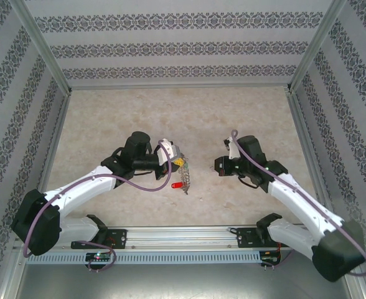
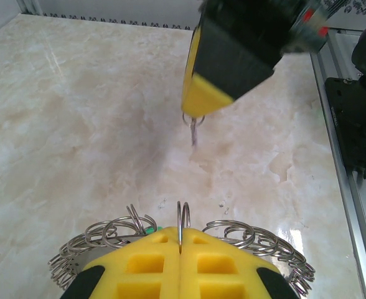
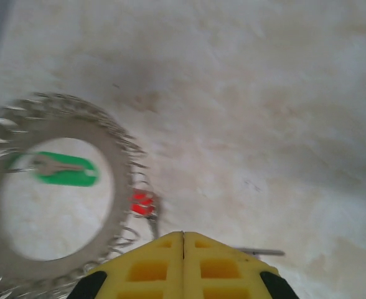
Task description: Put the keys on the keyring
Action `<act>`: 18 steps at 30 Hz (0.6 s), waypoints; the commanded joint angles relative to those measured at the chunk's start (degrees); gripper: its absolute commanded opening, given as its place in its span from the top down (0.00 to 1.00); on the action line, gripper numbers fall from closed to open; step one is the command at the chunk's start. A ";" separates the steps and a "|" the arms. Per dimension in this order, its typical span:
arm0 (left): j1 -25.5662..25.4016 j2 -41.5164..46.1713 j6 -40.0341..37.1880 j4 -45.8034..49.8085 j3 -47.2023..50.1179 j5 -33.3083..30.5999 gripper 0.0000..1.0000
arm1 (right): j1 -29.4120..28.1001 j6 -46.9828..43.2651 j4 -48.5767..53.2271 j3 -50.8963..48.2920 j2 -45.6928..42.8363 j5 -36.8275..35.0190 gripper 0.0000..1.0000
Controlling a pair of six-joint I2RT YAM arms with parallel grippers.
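My left gripper is shut on one upright wire loop of the keyring and holds it off the table. The ring's grey disc stands left of my right gripper. A green-tagged key shows through its hole, and a red-tagged key hangs from its rim. My right gripper faces the ring, shut on a small metal key whose shaft sticks out sideways. That key's tag is hidden.
Both grippers hover over the marble-patterned tabletop, a short gap apart. Patterned walls with metal posts enclose the table on three sides. The aluminium rail carrying the arm bases runs along the near edge.
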State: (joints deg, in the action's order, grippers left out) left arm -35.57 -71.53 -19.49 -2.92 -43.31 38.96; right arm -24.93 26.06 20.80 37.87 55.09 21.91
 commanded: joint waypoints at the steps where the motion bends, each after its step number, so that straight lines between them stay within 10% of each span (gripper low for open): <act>1: -0.39 0.06 -0.62 -1.44 -1.41 1.74 1.00 | 0.33 -4.06 -10.00 -3.04 -5.64 8.51 1.00; 18: -0.41 -2.43 -0.66 -2.15 -3.09 5.19 1.00 | -9.14 -23.92 -15.65 -7.47 -15.92 -5.13 1.00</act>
State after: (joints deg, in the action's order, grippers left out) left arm -35.57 -73.63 -19.49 -2.96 -43.70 41.25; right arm -32.05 8.78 7.01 30.87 39.16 22.26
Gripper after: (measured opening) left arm 0.058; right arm 0.059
